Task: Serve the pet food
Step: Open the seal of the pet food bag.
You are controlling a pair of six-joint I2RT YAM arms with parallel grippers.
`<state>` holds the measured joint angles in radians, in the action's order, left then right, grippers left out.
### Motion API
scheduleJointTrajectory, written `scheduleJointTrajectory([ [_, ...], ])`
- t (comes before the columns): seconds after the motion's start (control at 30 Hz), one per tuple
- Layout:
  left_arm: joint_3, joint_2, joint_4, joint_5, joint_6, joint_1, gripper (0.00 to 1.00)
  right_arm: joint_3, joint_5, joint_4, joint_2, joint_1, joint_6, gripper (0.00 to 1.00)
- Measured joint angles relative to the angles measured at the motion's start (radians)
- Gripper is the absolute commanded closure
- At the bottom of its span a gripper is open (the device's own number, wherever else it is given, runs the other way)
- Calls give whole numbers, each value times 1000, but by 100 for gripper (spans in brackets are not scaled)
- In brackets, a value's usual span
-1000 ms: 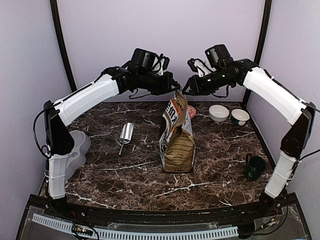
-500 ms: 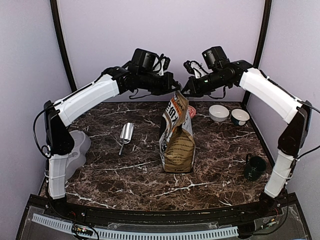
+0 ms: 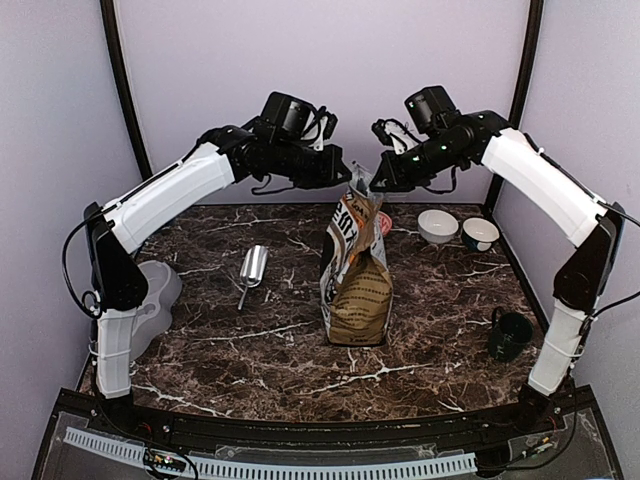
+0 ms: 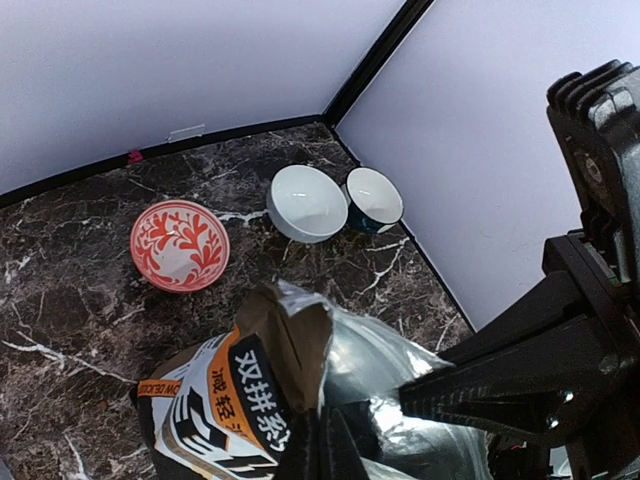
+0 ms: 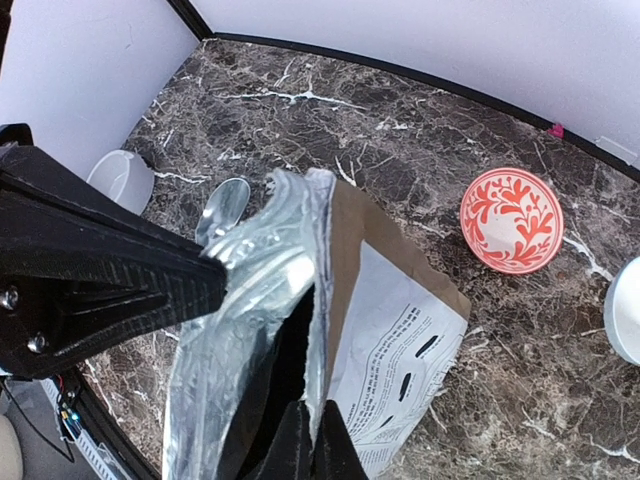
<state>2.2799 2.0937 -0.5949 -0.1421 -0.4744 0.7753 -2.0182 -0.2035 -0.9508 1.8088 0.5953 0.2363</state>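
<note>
Presently, left pincer (image 3: 346, 179) and right pincer (image 3: 373, 184) each clamp opposite rims of the opened dog-food bag (image 3: 357, 290), upright on the counter (image 3: 250, 340); pet food within hidden.

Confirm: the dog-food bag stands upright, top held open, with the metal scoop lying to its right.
Not right: the metal scoop lies to the left of the dog-food bag, as the top external view shows. The bag does stand upright, top held open.
</note>
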Motion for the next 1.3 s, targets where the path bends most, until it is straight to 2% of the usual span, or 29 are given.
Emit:
scheduleJointTrajectory([
  [0.4, 45, -7, -115, 60, 83, -14, 99, -38, 34, -60, 16, 0, -26, 100],
  [0.43, 45, -9, -116, 56, 83, -14, 97, -38, 30, -60, 16, 0, -26, 100],
  [0.6, 43, -19, -114, 38, 63, -15, 79, -38, 10, -43, 16, -2, -21, 72],
  [0.8, 42, -43, -116, 47, 36, -10, 56, -39, -6, -17, 16, -9, -12, 56],
  [0.9, 42, -47, -118, 50, 26, -2, 47, -39, -6, -13, 16, -9, -7, 53],
  [0.97, 42, -47, -121, 53, 21, 10, 45, -36, -6, -9, 15, -8, -3, 53],
  [1.3, 42, -47, -140, 61, 8, 87, 46, 43, -16, 37, -30, 9, 17, 53],
])
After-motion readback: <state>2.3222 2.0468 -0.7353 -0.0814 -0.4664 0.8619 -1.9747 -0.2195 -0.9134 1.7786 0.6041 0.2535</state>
